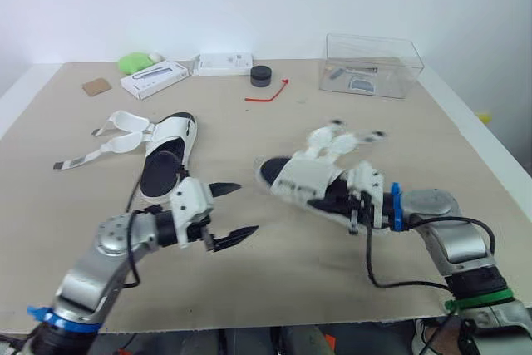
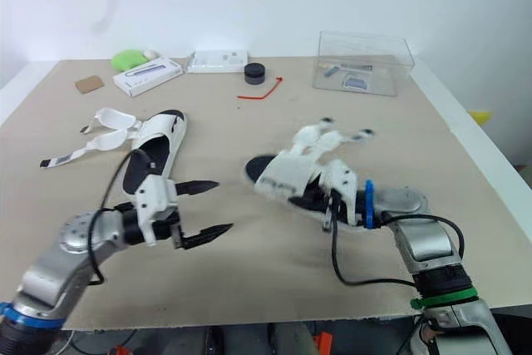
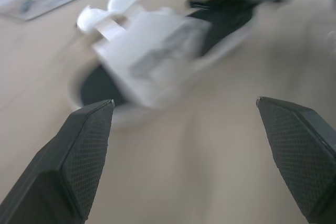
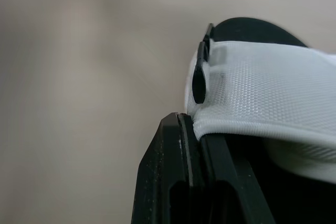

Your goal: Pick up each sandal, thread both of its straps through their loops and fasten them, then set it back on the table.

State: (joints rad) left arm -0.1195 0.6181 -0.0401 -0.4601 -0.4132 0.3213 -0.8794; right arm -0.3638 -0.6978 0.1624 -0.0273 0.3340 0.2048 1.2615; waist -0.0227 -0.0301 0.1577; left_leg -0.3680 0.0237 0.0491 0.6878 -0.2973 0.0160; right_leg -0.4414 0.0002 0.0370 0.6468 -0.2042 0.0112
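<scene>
Pickup is in hand: right gripper [image 1: 356, 209] clamps the sandal [image 1: 303, 179]; left gripper [image 1: 248, 208], wide open and empty, must next go to the toe end.

Table [image 1: 283, 276]: beige top with a white rim.
Far edge, left: green lump [image 1: 133, 61], brown card square [image 1: 96, 86], white box [image 1: 154, 78], second white box [image 1: 223, 63].
Far edge, middle: black puck [image 1: 261, 76], with a red cord [image 1: 268, 94] just beside it.
Far right corner: clear plastic case [image 1: 370, 65].
Left of middle: open-strapped sandal [image 1: 165, 155], straps spread flat.
Right of middle: second sandal [image 1: 303, 179]; contact with the top unclear.
</scene>
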